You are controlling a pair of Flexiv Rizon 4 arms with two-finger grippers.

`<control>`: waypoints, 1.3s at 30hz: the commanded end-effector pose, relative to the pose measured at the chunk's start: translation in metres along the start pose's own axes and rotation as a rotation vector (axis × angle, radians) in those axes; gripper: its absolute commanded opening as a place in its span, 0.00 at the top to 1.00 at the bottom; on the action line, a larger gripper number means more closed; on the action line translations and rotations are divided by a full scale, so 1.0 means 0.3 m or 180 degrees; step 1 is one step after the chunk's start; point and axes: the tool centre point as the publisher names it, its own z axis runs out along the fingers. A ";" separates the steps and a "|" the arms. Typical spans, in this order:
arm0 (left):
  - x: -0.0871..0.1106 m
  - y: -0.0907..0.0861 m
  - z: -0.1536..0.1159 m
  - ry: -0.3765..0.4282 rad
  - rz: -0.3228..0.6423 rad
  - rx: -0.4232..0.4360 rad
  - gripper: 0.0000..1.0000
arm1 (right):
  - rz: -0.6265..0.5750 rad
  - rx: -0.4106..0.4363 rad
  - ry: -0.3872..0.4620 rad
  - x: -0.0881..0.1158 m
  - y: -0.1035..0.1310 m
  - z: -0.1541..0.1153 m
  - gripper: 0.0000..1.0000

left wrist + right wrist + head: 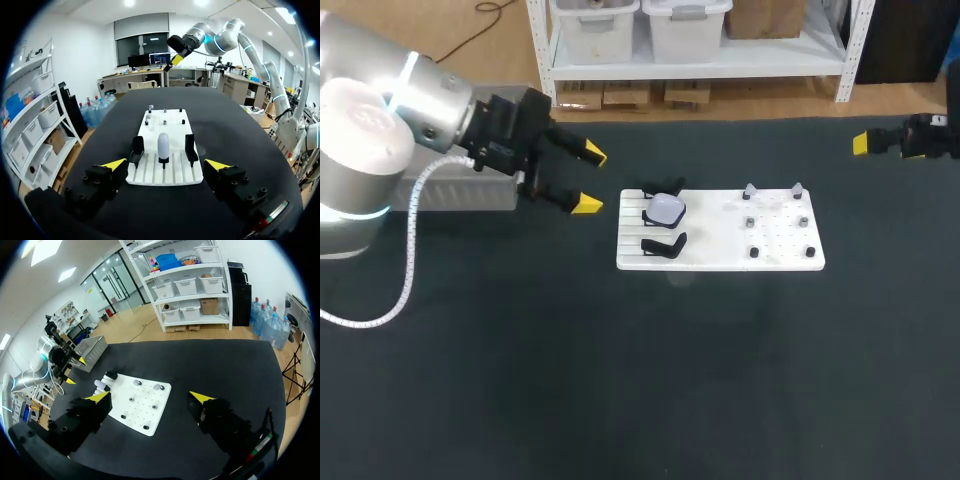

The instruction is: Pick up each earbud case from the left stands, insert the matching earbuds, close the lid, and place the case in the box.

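Grey box at the table's left edge, toward the far side, contents not discernible. White board about midway across, nearer the table's far edge. On its left end, white earbud case upright on a stand, flanked by two bare black stands; small pegs on its right end. Left gripper between box and board, fingers spread wide, gripping and touching nothing. Right gripper out by the table's far right edge, fingers likewise wide apart, empty.
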 end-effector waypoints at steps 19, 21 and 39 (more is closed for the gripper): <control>0.040 0.045 0.185 -0.0186 -0.0202 0.0229 0.00 | 0.0000 0.0005 0.0000 0.001 0.001 -0.001 0.00; 0.042 0.036 0.195 -0.0197 -0.0201 0.0244 0.00 | 0.0000 0.0005 0.0000 0.001 0.001 -0.001 0.00; 0.049 0.033 0.268 -0.0245 -0.0196 0.0321 0.23 | 0.0000 0.0005 0.0000 0.001 0.001 -0.001 0.00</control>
